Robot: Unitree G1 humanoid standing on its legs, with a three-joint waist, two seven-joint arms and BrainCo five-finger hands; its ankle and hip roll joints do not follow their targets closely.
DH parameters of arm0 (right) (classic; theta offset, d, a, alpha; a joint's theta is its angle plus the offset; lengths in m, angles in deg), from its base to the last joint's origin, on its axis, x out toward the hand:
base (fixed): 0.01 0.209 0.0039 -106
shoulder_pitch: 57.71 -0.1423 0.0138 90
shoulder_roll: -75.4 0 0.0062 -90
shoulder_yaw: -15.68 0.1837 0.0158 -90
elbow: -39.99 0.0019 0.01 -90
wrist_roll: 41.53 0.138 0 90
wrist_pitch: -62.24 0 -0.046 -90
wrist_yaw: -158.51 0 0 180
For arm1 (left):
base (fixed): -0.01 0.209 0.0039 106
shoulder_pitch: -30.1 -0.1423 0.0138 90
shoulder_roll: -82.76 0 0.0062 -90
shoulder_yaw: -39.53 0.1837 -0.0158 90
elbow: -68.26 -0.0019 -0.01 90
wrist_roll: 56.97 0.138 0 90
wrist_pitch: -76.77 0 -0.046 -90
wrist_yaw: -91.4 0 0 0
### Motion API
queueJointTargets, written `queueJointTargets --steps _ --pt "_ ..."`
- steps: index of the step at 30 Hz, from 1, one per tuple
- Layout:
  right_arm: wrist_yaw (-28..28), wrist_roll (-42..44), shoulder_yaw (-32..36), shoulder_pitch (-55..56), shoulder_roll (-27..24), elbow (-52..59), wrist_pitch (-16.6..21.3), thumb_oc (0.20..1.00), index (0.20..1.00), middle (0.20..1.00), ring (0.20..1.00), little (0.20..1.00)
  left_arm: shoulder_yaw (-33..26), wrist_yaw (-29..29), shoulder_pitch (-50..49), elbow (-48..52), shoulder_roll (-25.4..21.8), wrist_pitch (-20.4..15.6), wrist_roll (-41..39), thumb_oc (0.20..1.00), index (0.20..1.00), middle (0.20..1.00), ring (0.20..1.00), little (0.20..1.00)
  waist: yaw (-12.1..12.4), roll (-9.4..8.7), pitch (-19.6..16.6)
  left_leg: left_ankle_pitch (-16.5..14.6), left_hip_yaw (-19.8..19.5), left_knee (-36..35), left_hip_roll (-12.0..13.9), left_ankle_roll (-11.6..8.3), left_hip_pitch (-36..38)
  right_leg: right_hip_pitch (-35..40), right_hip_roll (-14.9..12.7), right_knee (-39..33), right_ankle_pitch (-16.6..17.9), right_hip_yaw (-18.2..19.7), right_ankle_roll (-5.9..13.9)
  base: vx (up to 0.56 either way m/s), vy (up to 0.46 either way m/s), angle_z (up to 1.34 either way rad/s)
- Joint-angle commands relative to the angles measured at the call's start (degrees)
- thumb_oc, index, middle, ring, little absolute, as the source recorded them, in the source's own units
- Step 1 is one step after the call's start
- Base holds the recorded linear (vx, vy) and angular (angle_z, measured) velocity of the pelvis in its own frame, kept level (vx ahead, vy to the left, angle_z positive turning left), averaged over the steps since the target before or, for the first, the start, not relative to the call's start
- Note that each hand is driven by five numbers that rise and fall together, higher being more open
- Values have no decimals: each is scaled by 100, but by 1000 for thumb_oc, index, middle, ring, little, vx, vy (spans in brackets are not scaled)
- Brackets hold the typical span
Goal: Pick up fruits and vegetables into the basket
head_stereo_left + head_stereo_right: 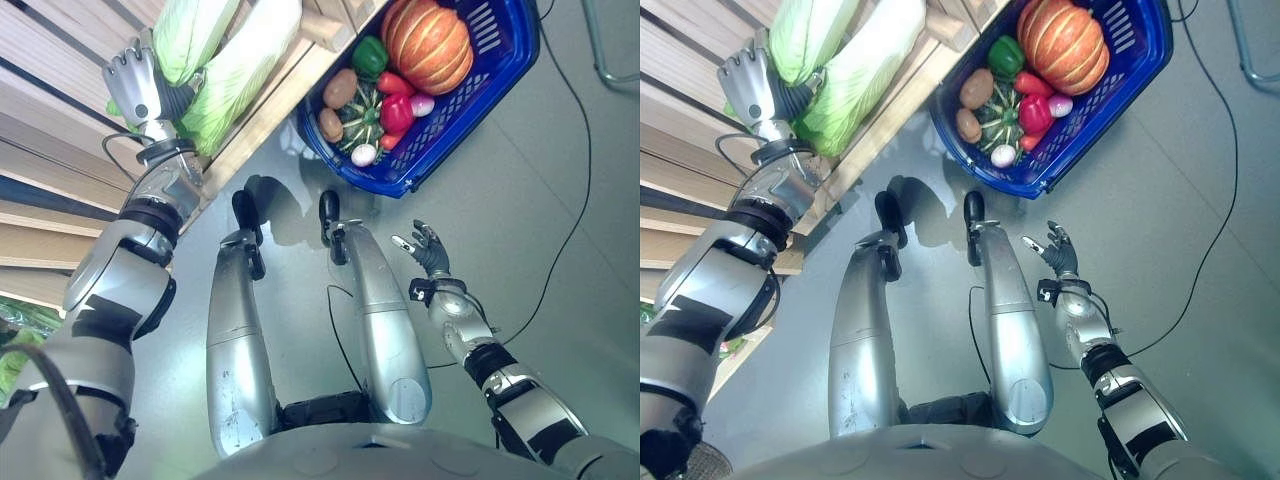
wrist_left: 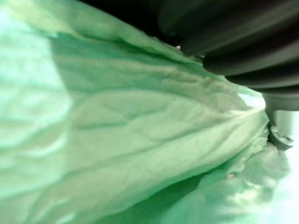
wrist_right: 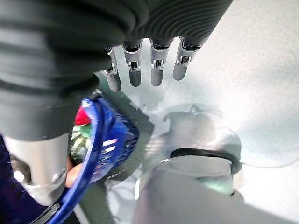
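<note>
Cabbage is what the left robot hand is going for right now, up on the wooden shelf. That hand is lying against the near end of the head, fingers looking bent and half closed, wrapping round it; the left wrist view is showing pale, veined leaf right up against the cover. A second cabbage is sitting just beside the first, nearer the shelf's front edge.

My guess on handling: a long leafy head like this is going to be fairly heavy but soft outside, so loose outer leaves could tear or slide off if pinched. Better to be cupping round the firm middle than tugging a leaf edge.

Past the shelf's front edge, the blue basket is resting on the floor with a pumpkin, green pepper, red peppers and potatoes already inside. The right robot hand is hanging over the floor near the basket, fingers apart, holding nothing.
</note>
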Motion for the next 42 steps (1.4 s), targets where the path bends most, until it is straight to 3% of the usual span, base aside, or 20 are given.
queueJointTargets --steps 1,3,5,10,13,19,25,29,30,36,41,42 --pt "47 -211 63 535 -80 191 192 1000 1000 1000 1000 1000 -606 624 -274 552 -231 -812 284 200 200 200 200 200 229 159 -291 -411 402 -466 -384 150 659 740 229 -1150 594 -30 514 21 -28 6" --pt "45 -233 102 550 -60 145 196 1000 1000 1000 1000 1000 -715 652 -419 688 -250 -985 229 200 200 200 200 200 268 189 -291 -367 374 -593 -395 141 830 930 228 -1294 610 -36 515 22 -24 8" --pt "70 -261 188 630 -20 94 214 1000 1000 1000 1000 1000 -960 729 -831 1054 -244 -1388 249 200 200 200 200 200 358 261 -291 -253 283 -884 -423 109 1185 1341 198 -1628 666 -44 515 36 -34 7" --pt "174 -421 402 723 38 177 227 1000 1000 1000 1000 1000 -1299 736 -1812 2190 -206 -1700 344 200 200 200 200 200 527 379 -292 125 -1 -1908 -519 87 2200 2422 242 -2537 797 -44 464 38 -33 9" --pt "186 -426 472 730 20 243 383 1000 1000 1000 1000 1000 -1289 550 -2011 2465 -237 -1826 345 200 200 200 200 200 557 404 -332 221 -69 -2243 -525 73 2563 2807 238 -2865 864 -103 455 22 -28 7" --pt "228 -491 685 965 53 945 728 1000 1000 1000 1000 1000 -1287 -99 -2875 3457 -108 -1850 92 200 200 200 200 200 634 441 -803 426 -264 -3082 -525 48 3359 3647 177 -3628 1042 -230 474 87 -25 10" --pt "282 -791 755 1161 102 1676 719 1000 1000 1000 1000 1000 -1305 -466 -3513 3860 126 -1916 132 200 200 200 200 200 677 454 -1219 565 -346 -3701 -503 62 3986 4293 126 -4203 1206 -293 543 117 11 2" --pt "139 -791 833 1306 132 2175 680 1000 1000 1000 1000 1000 -1317 -919 -3839 4213 123 -2044 93 200 200 200 200 200 694 471 -1434 630 -388 -4006 -484 79 4319 4594 127 -4437 1276 -311 571 104 11 1" --pt "52 -776 921 1355 123 2627 749 1000 1000 1000 1000 1000 -1302 -1402 -4039 4563 135 -2166 -17 200 200 200 200 200 711 474 -1566 629 -431 -4081 -484 107 4480 4748 113 -4552 1338 -335 591 75 1 4" --pt "-300 -645 972 1303 2 3550 1103 1000 1000 1000 1000 1000 -1169 -2540 -4515 4972 243 -2550 -704 200 200 200 200 200 777 480 -1860 521 -387 -4065 -448 151 4808 5052 44 -4629 1355 -366 634 78 4 9" --pt "-558 -500 950 1167 -17 3930 1181 1000 1000 1000 1000 1000 -1032 -3400 -4717 5181 281 -2599 -1235 200 200 200 200 200 859 472 -2106 435 -393 -4076 -458 178 5005 5271 34 -4727 1332 -390 648 88 3 -1" --pt "-860 -362 877 1093 -39 4040 1246 1000 1000 1000 1000 1000 -920 -3870 -4743 5302 273 -2573 -1640 200 200 200 200 200 889 466 -2202 377 -381 -4079 -460 195 5103 5358 31 -4752 1305 -392 651 59 -2 -1"
